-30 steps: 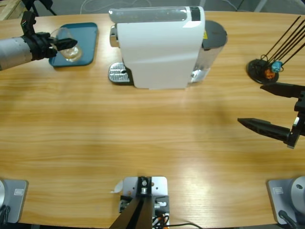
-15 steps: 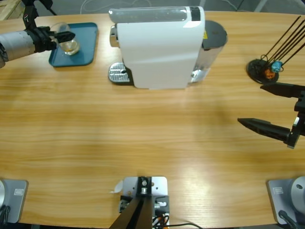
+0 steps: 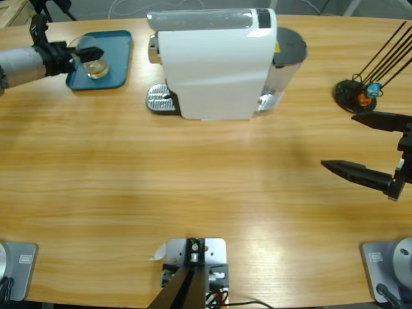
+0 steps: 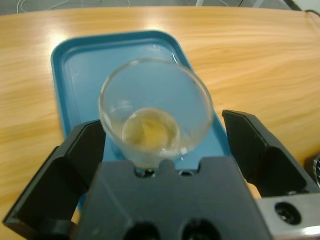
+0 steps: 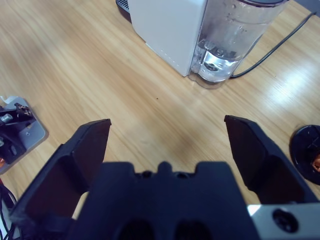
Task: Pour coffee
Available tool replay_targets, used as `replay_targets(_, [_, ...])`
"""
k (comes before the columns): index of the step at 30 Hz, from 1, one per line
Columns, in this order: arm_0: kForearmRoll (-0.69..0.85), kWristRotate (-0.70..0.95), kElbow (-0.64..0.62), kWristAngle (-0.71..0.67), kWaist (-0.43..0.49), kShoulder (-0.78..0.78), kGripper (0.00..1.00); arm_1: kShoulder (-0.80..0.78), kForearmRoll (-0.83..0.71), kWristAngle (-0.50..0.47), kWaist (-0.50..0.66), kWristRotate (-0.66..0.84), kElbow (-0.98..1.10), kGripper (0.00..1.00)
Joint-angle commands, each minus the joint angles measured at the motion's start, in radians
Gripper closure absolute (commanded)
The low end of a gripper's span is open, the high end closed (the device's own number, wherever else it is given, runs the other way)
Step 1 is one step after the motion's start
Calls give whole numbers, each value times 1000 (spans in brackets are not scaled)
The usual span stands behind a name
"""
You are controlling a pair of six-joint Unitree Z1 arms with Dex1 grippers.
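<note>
glass tumbler (image 4: 155, 117) on teal tray (image 4: 80, 75) | left gripper (image 4: 162, 145) jaws spread around it

a long wooden table (image 3: 193, 174) of pale, glossy grain fills nearly everything, catching soft glare. beyond the table's far edge lies a dark grey floor (image 3: 122, 8) with pale cables (image 3: 129, 6) looped on it.

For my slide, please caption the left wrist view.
Left gripper open around glass tumbler of coffee on teal tray.
</note>
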Motion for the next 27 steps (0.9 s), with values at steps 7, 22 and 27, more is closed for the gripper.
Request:
replay_targets(7, [467,-8,129,-16,-325,-755,69,-9,19,28,7,-15,5,0])
replay_targets(22, [927,24,103,167,-558,-917,13,55,23,77,7,-21,-3,0])
replay_targets(27, [906,26,137,193,-559,-926,13,54,27,79,7,-21,-3,0])
